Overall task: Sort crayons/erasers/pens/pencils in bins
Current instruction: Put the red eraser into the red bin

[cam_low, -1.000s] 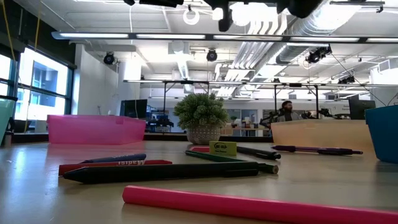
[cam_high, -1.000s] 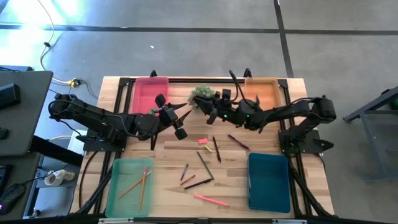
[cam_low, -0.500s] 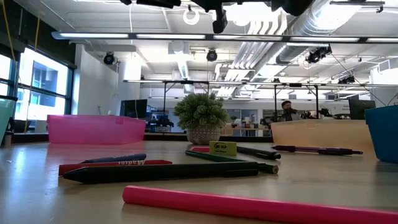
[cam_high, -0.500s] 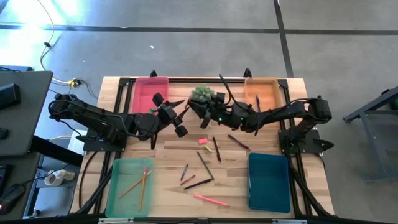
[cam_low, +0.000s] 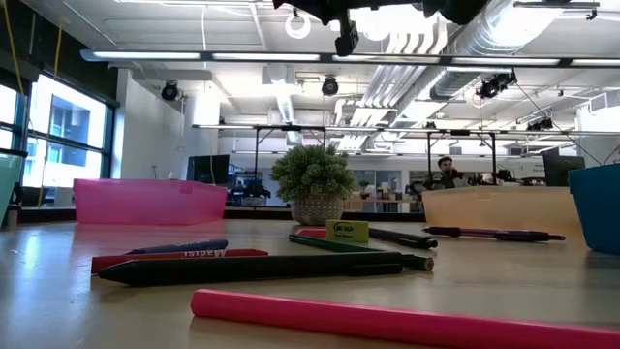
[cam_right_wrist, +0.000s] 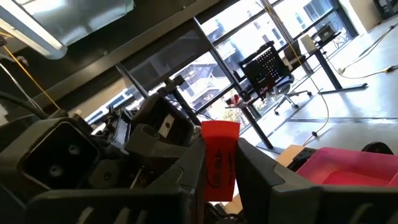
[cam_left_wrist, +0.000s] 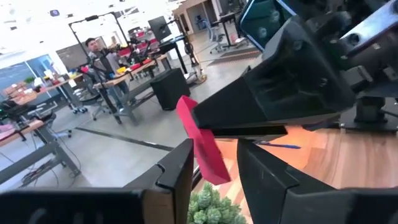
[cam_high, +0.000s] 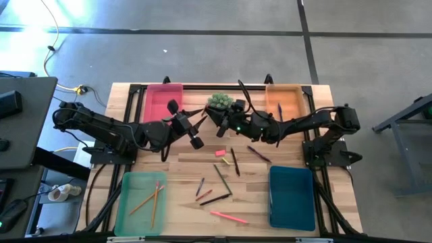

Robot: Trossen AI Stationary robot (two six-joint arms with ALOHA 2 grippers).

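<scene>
Above the tabletop's (cam_high: pixel 270 158) middle, the right claw (cam_right_wrist: pixel 217 163) pinches a red eraser (cam_right_wrist: pixel 219 158) that the left claw's (cam_left_wrist: pixel 214 158) narrow fingers now bracket. If the right lets go before the left clamps, it likely drops among the pens (cam_high: pixel 258 154) rather than the pink bin (cam_high: pixel 162 101).

Open-plan workshop, grey concrete floor (cam_high: pixel 202 54).
Ceiling strip lights (cam_low: pixel 320 56) lit; tall windows (cam_low: pixel 68 145) at left; desks (cam_low: pixel 291 206) behind.
</scene>
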